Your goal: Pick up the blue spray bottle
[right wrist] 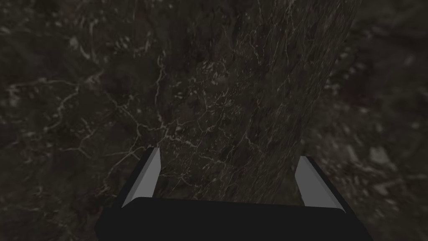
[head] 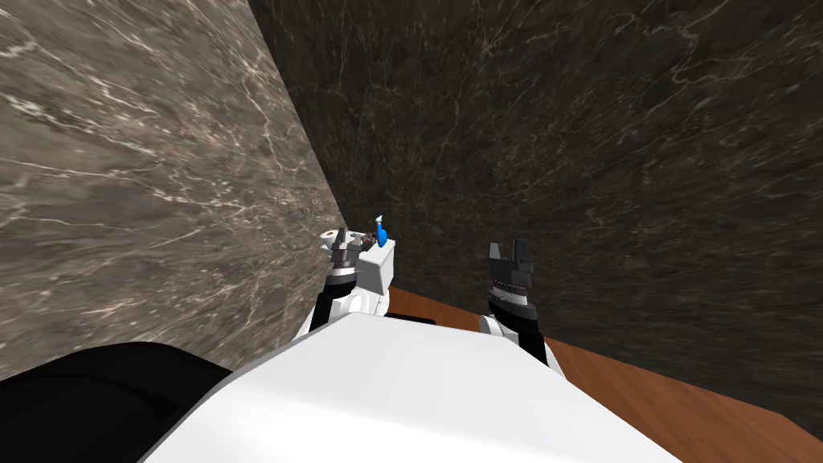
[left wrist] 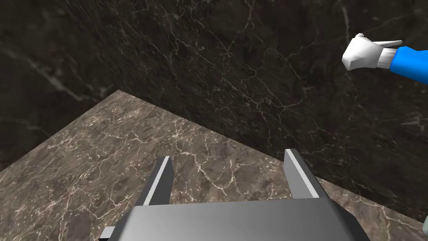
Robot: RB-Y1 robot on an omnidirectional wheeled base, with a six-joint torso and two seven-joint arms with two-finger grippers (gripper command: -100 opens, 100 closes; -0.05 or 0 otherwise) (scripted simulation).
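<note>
**Left tool open beside the bottle, nothing gripped**

The blue bottle [head: 381,235] stands on top of a white box [head: 376,267] set in the corner where a light marbled wall [head: 145,177] meets a dark marbled wall [head: 579,161]. The bottle is at the box's far edge, close against the dark wall, with its white spray head uppermost. A small white roll [head: 328,237] sits at the box's other end, by the light wall.

The left tool [head: 347,239] is over the box top, between roll and bottle and just beside the bottle. In the left wrist view its fingers [left wrist: 165,180] stand well apart with nothing between them. The bottle [left wrist: 411,62] lies off to one side of them, outside the gap, its white head [left wrist: 361,52] pointing across the dark wall.

The right tool [head: 507,246] hangs in the air well apart from the box, above a brown wood floor [head: 643,386]. Its fingers [right wrist: 146,175] are also spread and empty
</note>
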